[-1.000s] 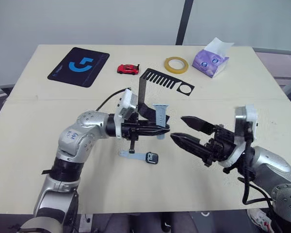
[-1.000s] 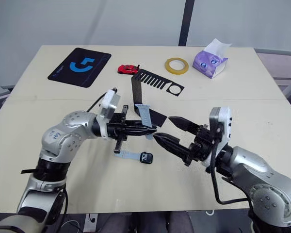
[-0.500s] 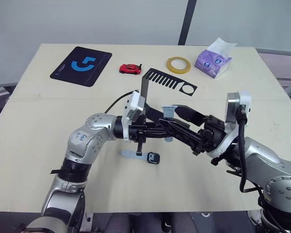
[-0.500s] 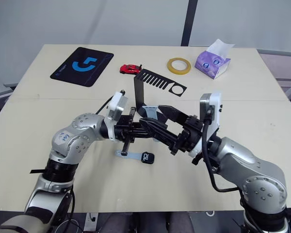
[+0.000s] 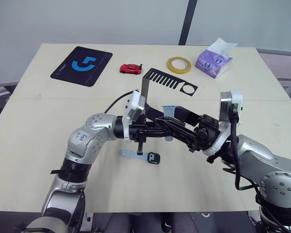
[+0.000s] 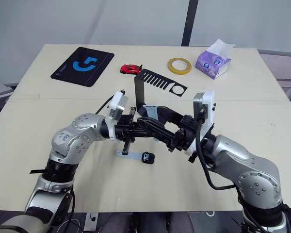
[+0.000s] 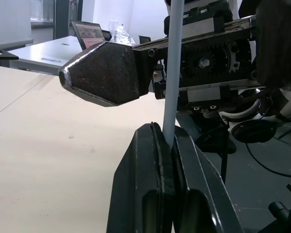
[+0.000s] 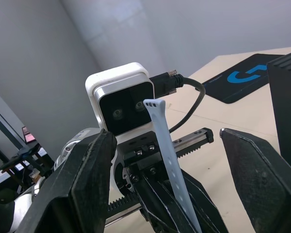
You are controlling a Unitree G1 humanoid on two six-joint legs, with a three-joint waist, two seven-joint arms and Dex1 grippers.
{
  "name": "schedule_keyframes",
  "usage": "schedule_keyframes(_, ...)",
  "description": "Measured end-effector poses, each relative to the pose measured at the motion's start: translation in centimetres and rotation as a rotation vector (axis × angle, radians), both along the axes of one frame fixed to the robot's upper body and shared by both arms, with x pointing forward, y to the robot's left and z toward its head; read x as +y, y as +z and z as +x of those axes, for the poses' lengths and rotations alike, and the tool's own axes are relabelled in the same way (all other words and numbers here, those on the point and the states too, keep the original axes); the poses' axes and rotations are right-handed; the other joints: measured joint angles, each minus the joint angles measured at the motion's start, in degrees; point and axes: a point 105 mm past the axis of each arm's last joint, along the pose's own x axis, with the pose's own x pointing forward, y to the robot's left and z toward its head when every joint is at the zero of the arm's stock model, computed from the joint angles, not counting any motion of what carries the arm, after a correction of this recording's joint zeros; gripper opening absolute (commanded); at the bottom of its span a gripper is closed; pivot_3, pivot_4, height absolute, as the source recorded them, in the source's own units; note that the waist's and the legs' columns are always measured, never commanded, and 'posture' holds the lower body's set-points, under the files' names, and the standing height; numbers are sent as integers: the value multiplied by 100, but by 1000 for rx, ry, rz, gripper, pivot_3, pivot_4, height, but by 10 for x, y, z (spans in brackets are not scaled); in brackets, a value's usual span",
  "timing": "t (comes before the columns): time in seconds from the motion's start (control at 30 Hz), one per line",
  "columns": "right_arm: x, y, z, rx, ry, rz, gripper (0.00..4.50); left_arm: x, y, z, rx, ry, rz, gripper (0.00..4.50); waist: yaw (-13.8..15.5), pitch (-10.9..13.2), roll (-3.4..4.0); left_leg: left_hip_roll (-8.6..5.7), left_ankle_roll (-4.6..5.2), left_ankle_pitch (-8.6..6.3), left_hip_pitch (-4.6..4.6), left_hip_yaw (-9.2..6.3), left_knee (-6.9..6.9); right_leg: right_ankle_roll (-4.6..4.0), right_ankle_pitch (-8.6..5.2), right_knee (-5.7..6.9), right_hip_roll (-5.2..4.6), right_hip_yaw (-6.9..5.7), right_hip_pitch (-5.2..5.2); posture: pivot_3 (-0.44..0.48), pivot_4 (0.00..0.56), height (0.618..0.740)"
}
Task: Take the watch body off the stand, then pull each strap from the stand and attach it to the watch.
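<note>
My left gripper [image 5: 165,131] is shut on a light blue-grey strap [image 5: 169,112] and holds it upright above the table, in front of the black stand [image 5: 166,80]. The right gripper [image 8: 167,136] is open, and its fingers [image 8: 89,179] straddle that strap [image 8: 166,155] and the left gripper's tip. In the left wrist view the strap [image 7: 172,73] rises from between the closed fingers [image 7: 150,165]. The watch body [image 5: 153,158] lies on the table below the grippers, with the other strap [image 5: 131,154] lying at its left side.
At the far side of the table are a black mouse pad with a blue logo [image 5: 81,65], a red toy car [image 5: 130,68], a yellow tape roll [image 5: 176,63] and a purple tissue pack [image 5: 212,60]. The stand's foot sits right behind the grippers.
My right gripper has moved left from open table to the left gripper and now straddles the held strap. The left gripper shifted slightly right, still holding the strap.
</note>
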Motion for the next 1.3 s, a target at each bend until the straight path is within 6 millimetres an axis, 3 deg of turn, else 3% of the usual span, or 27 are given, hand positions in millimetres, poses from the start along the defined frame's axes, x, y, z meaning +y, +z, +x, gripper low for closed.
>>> schedule_keyframes(0.13,0,1,0,-5,0,6,3761,0,0,0,-1,2,0,0,2,0,0,0,0,0,0,0,0,0,0,0,0,0,0,0,150,738)
schedule_keyframes(0.2,0,1,0,-5,0,6,3200,0,0,0,-1,2,0,0,1,0,0,0,0,0,0,0,0,0,0,0,0,0,0,0,150,738)
schedule_keyframes(0.27,0,1,0,-6,0,7,2350,0,0,0,-1,2,0,0,1,0,0,0,0,0,0,0,0,0,0,0,0,0,0,0,150,738)
schedule_keyframes(0.4,0,2,0,-6,0,8,168,-1,1,-1,-7,-2,-2,0,2,0,0,0,0,0,0,0,0,0,0,0,0,0,0,0,150,738)
schedule_keyframes(0.43,0,2,0,-7,-2,8,29,-1,1,-1,-7,-3,-4,0,2,0,0,0,0,0,0,0,0,0,0,0,0,0,0,0,150,738)
schedule_keyframes(1.03,-1,4,2,-19,-17,15,29,-4,3,-1,23,4,-22,0,1,0,0,0,0,0,0,0,0,0,0,0,-1,0,0,0,150,738)
schedule_keyframes(1.17,2,4,2,-28,-18,19,1487,-5,3,-2,25,-1,-27,0,2,0,0,0,0,0,0,0,0,0,0,-1,0,-1,0,0,150,738)
schedule_keyframes(1.2,4,4,2,-28,-12,28,2218,-6,3,-2,26,-1,-28,0,0,0,0,0,0,0,-1,0,0,0,0,-1,0,0,0,0,150,738)
schedule_keyframes(1.23,4,4,2,-28,-11,29,2525,-6,3,-2,25,-1,-28,0,0,0,0,0,0,0,0,0,0,0,0,0,0,0,0,0,150,738)
schedule_keyframes(1.3,4,4,2,-28,-10,53,2525,-6,3,-2,26,-1,-29,0,3,0,0,0,0,0,-1,0,0,0,0,-1,0,-1,0,0,150,738)
